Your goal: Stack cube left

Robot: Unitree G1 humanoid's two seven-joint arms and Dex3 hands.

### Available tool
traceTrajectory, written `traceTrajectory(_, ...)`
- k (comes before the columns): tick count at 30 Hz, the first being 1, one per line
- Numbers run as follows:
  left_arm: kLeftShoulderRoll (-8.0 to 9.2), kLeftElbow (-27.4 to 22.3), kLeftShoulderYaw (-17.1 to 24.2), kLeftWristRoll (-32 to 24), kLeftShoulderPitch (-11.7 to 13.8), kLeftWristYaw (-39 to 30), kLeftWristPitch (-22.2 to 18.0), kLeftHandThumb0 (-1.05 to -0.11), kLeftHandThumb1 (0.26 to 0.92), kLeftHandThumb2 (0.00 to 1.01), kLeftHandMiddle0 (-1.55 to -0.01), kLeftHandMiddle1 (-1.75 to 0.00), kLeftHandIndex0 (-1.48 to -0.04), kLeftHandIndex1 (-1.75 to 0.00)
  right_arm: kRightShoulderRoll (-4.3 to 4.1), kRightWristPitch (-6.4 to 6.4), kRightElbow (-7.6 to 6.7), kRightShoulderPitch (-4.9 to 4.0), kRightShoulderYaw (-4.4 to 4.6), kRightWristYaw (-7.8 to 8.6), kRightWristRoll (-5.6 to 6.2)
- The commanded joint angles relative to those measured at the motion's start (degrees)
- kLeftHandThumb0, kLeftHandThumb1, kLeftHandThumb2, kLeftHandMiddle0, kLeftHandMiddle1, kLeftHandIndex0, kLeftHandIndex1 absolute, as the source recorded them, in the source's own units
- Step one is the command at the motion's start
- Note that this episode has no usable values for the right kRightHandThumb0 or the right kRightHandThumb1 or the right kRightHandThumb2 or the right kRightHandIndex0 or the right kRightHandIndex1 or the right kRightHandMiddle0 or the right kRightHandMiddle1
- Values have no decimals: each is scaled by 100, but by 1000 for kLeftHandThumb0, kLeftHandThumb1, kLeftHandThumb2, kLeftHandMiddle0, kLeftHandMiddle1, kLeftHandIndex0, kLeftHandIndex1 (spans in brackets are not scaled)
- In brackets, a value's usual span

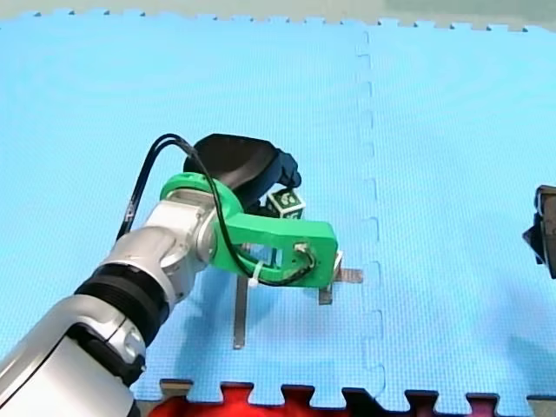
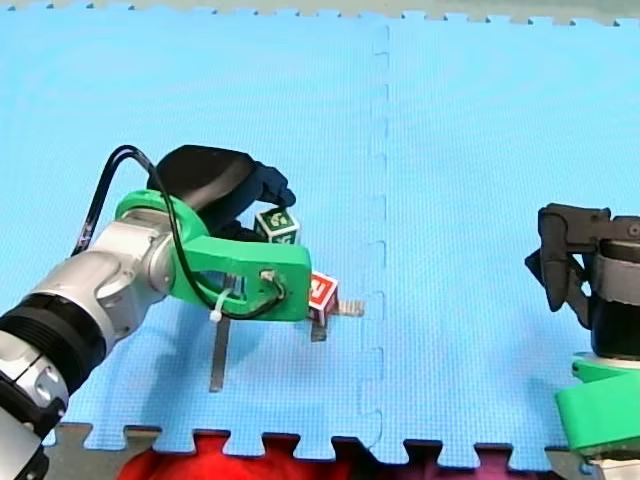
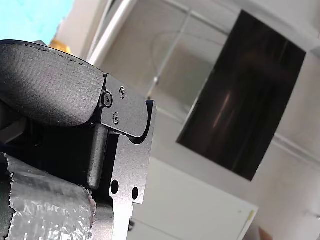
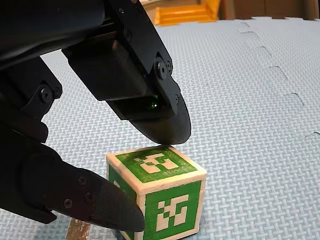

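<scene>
A green cube [image 1: 287,205] with white patterned faces sits on the blue foam mat [image 1: 452,130], left of the middle. My left hand [image 1: 282,187] reaches over it from the left and is shut on it. In the second wrist view one black fingertip [image 4: 165,127] touches the far top edge of the green cube [image 4: 165,192], and another finger [image 4: 100,205] presses its near side. A red cube [image 2: 320,293] stands just in front and to the right, half hidden behind the arm's green wrist bracket [image 2: 250,275]. My right hand [image 2: 565,262] hangs at the right edge, holding nothing.
Two grey tape strips lie on the mat, one long [image 1: 241,313] and one short [image 1: 347,276] beside the red cube. A toothed mat seam [image 1: 369,174] runs front to back. Red cloth [image 1: 226,404] lies past the mat's near edge.
</scene>
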Motion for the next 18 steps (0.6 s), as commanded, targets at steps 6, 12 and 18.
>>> traceTrajectory(6,49,22,-22,80,56,319,-148,-423,790,3,-1001,-1746,-1344,-90,-23,-38,7,2,-21,-37,-1)
traceTrajectory(12,63,44,-5,84,59,437,-223,-431,789,2,-1003,-1746,-1336,-72,-8,-44,-3,3,-18,-69,-32)
traceTrajectory(18,51,76,13,71,41,485,-251,-438,788,1,-1005,-1746,-1337,-61,-27,-59,7,-1,-20,-84,-57)
